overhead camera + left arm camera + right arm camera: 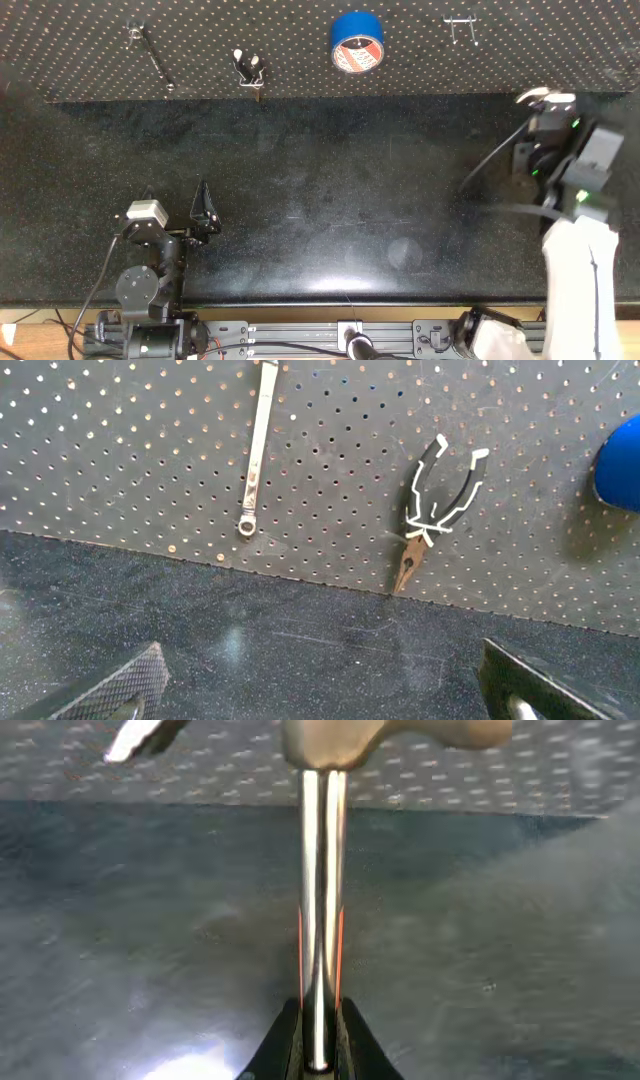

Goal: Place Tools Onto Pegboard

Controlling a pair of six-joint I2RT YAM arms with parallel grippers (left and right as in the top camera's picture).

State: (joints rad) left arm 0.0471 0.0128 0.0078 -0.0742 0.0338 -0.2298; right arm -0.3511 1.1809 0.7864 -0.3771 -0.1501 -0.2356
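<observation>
Right gripper (318,1038) clamped on hammer (322,890) shaft. Keep head level, aim for empty hook (460,28), pegboard (300,60) 1 o'clock. Left gripper (203,212) fingers apart.

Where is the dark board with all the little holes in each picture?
Top view: the dark perforated pegboard spans the picture's upper edge.
Left wrist view: pegboard behind the hanging silver wrench and black-and-white pliers.
Right wrist view: the pegboard lies beyond the steel-shafted hammer.
Shared landmark: the black speckled tabletop at its foot.
</observation>
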